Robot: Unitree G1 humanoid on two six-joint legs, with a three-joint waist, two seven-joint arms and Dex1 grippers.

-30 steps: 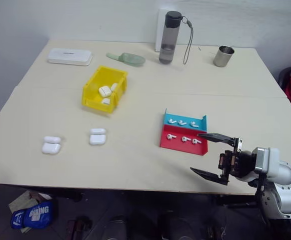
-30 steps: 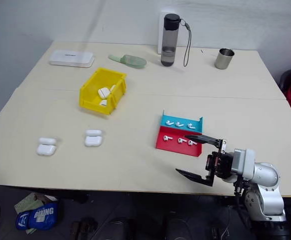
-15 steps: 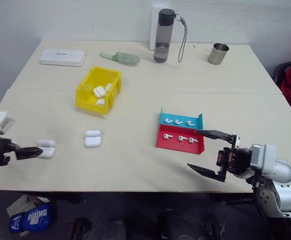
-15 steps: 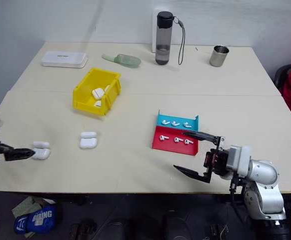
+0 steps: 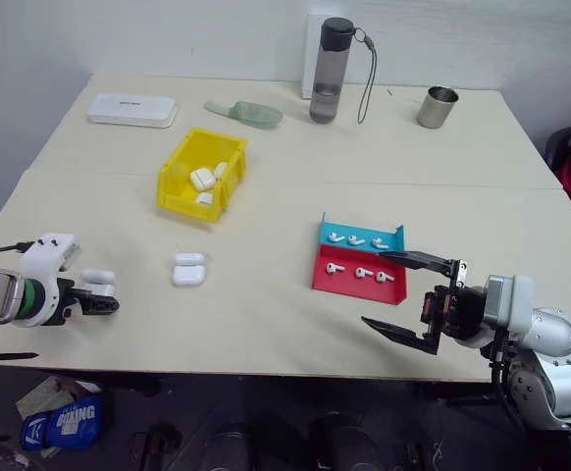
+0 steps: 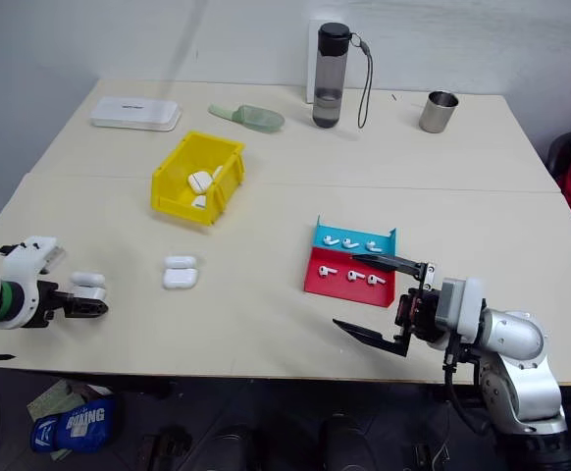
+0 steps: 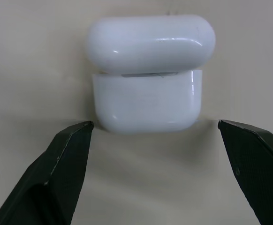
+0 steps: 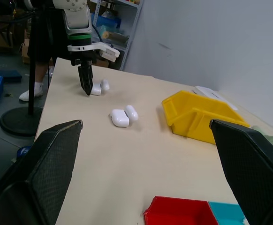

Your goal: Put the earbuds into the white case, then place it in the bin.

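Near the desk (image 5: 266, 324) edge, on the robot's left side, the left claw (image 7: 155, 136) sits right by a white case (image 7: 148, 75). Its two black fingers (image 7: 66, 159) are wide apart w/ nothing between them yet. That case lies just past the finger tips, lid flipped up, long side running across the gap from one finger to the other. So I think the claw only has to push fwd a bit, then pinch. A 2nd open case (image 5: 188, 269) lies a bit further off to the side. Over on the other side, the right claw (image 5: 413, 304) hangs wide apart too, empty, just beside the red & blue tray (image 5: 358, 263) w/ the earbuds (image 5: 361, 272). Yellow bin (image 5: 203, 175) is well past both claws, w/ some white cases inside.
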